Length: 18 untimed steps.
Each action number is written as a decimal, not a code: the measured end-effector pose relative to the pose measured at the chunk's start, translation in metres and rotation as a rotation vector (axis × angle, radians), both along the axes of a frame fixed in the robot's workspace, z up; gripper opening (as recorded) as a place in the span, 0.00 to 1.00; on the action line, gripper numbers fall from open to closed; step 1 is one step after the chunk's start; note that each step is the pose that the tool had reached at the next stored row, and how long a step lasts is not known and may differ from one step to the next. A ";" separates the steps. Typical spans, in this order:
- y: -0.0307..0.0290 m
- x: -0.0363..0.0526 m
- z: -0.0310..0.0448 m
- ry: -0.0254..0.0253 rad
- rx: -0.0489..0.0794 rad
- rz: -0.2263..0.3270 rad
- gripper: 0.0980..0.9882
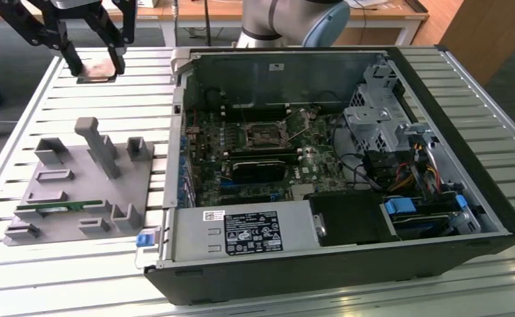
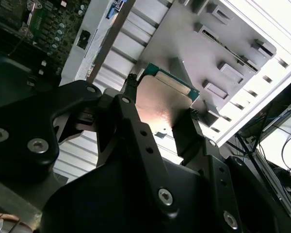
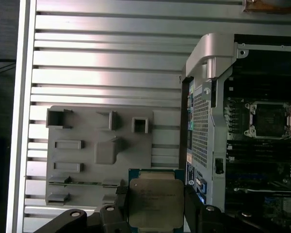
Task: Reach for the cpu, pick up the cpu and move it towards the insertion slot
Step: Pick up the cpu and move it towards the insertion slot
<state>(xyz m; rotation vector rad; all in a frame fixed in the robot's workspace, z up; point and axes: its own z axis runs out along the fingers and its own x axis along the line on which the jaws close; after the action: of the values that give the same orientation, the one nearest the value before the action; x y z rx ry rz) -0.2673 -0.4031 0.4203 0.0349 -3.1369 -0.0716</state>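
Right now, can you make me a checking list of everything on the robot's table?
Surface: slatted metal table, pale and bare between the things.
Job's things: the cpu is held up off the table between the fingers; the insertion slot sits uncovered on the green circuit board inside the computer case.
Clutter: grey parts holder with a green memory stick lying in it.
Grippers: the gripper is shut on the cpu, on the exterior view's left of the case.
Cables: coloured wires inside the case.
Surroundings: wooden desks behind the table.
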 end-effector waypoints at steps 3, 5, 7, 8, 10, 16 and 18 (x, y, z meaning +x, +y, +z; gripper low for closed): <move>0.0000 0.0103 0.0000 0.0001 0.000 0.000 0.50; 0.0000 0.0169 0.0001 0.0001 0.000 0.000 0.50; 0.0000 0.0232 0.0000 0.0000 0.000 0.000 0.50; 0.0001 0.0263 0.0000 0.0000 0.000 0.000 0.50; 0.0001 0.0325 0.0000 0.0001 0.000 0.000 0.50; 0.0003 0.0481 0.0001 0.0001 0.000 0.000 0.50; 0.0003 0.0534 0.0000 0.0000 0.000 0.001 0.50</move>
<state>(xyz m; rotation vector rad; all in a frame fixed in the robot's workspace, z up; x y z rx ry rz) -0.2139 -0.4027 0.4203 0.0357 -3.1369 -0.0716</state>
